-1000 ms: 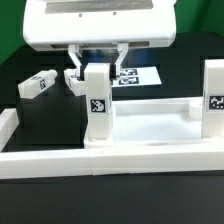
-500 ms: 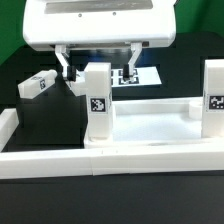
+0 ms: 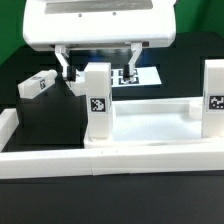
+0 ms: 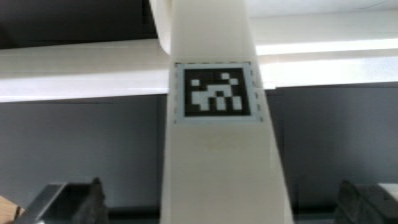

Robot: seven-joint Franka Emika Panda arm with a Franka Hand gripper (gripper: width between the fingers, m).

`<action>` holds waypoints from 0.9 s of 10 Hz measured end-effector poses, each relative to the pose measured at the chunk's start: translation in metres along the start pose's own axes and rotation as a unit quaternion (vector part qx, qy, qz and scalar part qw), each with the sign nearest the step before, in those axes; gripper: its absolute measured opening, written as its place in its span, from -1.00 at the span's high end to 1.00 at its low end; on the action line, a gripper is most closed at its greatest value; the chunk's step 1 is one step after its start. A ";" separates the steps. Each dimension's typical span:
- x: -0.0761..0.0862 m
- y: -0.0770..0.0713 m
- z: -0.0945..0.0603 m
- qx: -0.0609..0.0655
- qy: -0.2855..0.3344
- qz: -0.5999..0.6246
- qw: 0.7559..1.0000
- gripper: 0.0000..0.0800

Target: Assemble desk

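The white desk top (image 3: 150,125) lies in front with its raised rim. One white tagged leg (image 3: 97,102) stands upright at its left corner. A second leg (image 3: 213,95) stands at the exterior view's right. My gripper (image 3: 98,72) is over the left leg, open, one finger on each side and both apart from it. In the wrist view the leg (image 4: 217,110) fills the middle with its tag facing the camera. The gripper (image 4: 217,205) straddles it, and the dark fingers (image 4: 71,200) stand well clear of its sides.
A loose white leg (image 3: 35,84) lies on the black table at the exterior view's left, and another white piece (image 3: 75,82) lies beside the left finger. The marker board (image 3: 138,75) lies behind. White border rails run along the front (image 3: 110,162) and left (image 3: 8,122).
The fingers have spread apart and let go of the upright left leg. The leg stays standing. Little has moved in the last half second.
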State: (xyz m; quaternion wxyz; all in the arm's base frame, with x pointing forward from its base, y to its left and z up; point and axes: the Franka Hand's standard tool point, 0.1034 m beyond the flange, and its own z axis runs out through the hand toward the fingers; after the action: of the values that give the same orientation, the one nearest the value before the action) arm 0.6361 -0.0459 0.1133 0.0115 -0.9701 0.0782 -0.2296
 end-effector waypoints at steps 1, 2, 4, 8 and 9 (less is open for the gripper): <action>0.006 -0.005 -0.006 0.012 -0.015 0.013 1.000 -0.62; 0.002 -0.011 -0.004 0.024 -0.044 0.023 0.998 -0.62; 0.006 -0.007 0.002 0.030 -0.108 0.024 0.993 -0.62; 0.007 0.013 0.005 0.021 -0.148 0.012 0.989 -0.62; 0.006 0.012 0.005 0.022 -0.149 0.014 0.988 -0.60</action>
State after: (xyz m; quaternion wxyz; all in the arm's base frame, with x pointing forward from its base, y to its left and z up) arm 0.6423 -0.0589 0.1107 0.0470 -0.9918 0.0840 -0.0838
